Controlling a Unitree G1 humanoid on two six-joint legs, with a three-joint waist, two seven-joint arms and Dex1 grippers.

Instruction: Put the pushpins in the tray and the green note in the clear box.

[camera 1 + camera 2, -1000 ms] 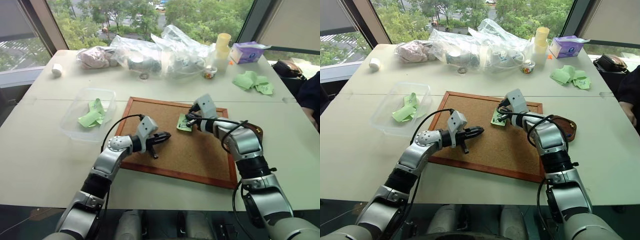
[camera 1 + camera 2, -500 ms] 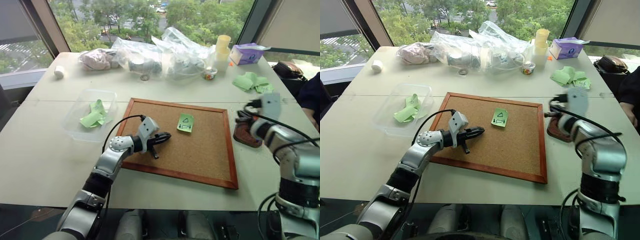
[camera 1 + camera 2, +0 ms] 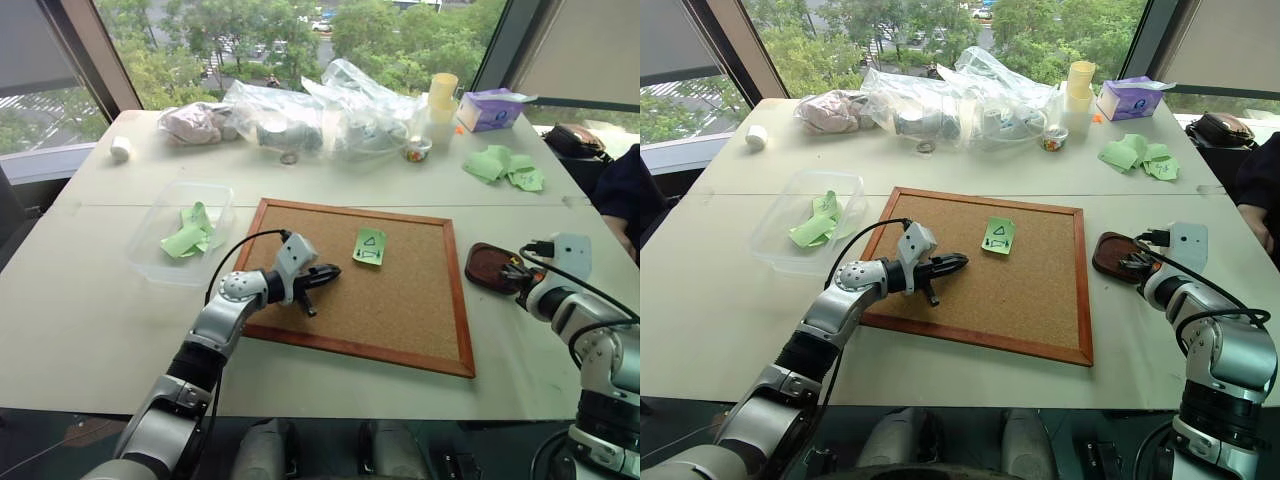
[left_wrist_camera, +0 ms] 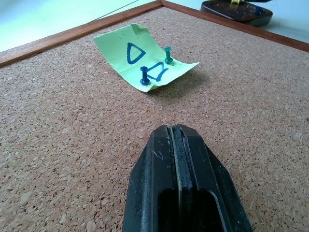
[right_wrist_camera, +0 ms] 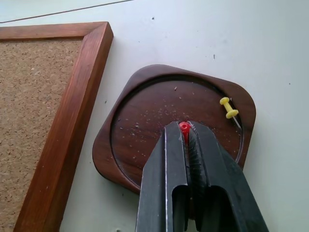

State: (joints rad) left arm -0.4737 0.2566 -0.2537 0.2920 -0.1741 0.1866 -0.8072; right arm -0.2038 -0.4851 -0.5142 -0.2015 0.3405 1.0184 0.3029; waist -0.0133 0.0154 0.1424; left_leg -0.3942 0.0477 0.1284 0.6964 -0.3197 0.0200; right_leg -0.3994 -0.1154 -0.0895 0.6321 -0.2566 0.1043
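The clear box (image 3: 180, 232) sits on the table (image 3: 90, 300) to the left of the left claw (image 3: 327, 273), just beside the left frame of the cork board (image 3: 400, 310), with green papers (image 3: 185, 235) inside. Bare table lies around the box toward the near edge.

The left claw hovers over the board's left part with its fingers pressed together and nothing between them. It points across the cork toward the green note (image 3: 370, 245), which lies ahead of its tips with open cork between. The left wrist view shows what the head views do not: 2 pushpins (image 4: 145, 76) with blue-green heads stand upright in the note, and the note's far edge curls up off the cork. The triangle drawn on it points to the side.

To the right of the board's frame, with a strip of bare table between, sits the tray (image 5: 145, 125). The right claw (image 5: 186, 133) is over it, clamped on a red pushpin (image 5: 184, 127) at the tips, head facing up. A yellow pushpin (image 5: 228, 107) lies on its side by the tray's rim, beside the claw.
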